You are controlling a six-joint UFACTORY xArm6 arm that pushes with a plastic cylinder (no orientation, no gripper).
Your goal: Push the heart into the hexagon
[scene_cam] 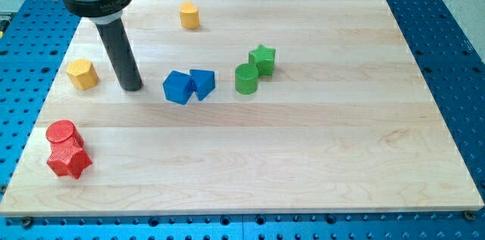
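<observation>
The yellow heart (189, 14) sits near the view's top, left of centre. The yellow hexagon (82, 73) lies at the view's left, well below and left of the heart. My tip (132, 87) rests on the wooden board just to the right of the hexagon, with a small gap between them. The tip is far below and left of the heart and touches no block.
A blue cube (178, 87) and a blue triangle (202, 82) touch each other right of my tip. A green cylinder (246, 78) and a green star (263, 59) sit at centre. A red cylinder (61, 132) and a red star (68, 160) lie at the bottom left.
</observation>
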